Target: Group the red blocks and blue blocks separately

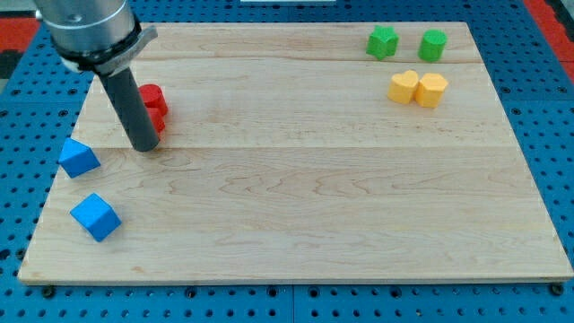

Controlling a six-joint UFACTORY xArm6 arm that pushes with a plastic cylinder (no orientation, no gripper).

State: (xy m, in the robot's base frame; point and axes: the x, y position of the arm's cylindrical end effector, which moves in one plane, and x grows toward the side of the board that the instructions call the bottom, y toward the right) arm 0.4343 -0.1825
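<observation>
The wooden board [296, 179] lay on blue pegboard [18, 161]. My tip [145, 147], holding nothing, touched the red blocks [152, 106]; a blue cube and a blue triangular block sat nearby.

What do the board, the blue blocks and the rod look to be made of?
Board: pale wood, matte, with visible grain and plank seams. Blue blocks: probably painted wood or plastic; flat, even colour, crisp edges, no grain showing. Rod, ending at my tip beside the red blocks: dark, smooth, slightly sheened, so metal or hard plastic.
</observation>
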